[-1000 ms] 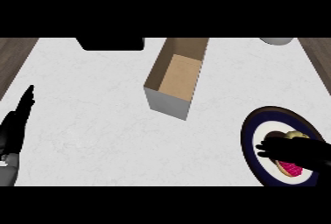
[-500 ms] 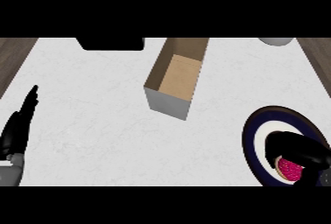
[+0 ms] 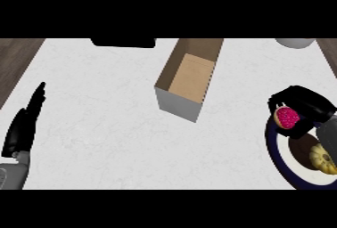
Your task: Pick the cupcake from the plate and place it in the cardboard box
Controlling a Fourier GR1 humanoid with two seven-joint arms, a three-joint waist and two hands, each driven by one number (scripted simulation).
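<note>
Nearest, at the plate's [image 3: 284, 165] front, a yellow ridged gourd [image 3: 324, 158] sits untouched. Above the plate's far rim the right hand [image 3: 304, 107] has its fingers curled round the pink-topped cupcake [image 3: 287, 117], now lifted clear where earlier it sat low on the plate. Carrying is under way; next it must swing left over the open cardboard box [image 3: 187, 78]. Left of the box, the left hand [image 3: 25, 122] rests straight-fingered.
</note>
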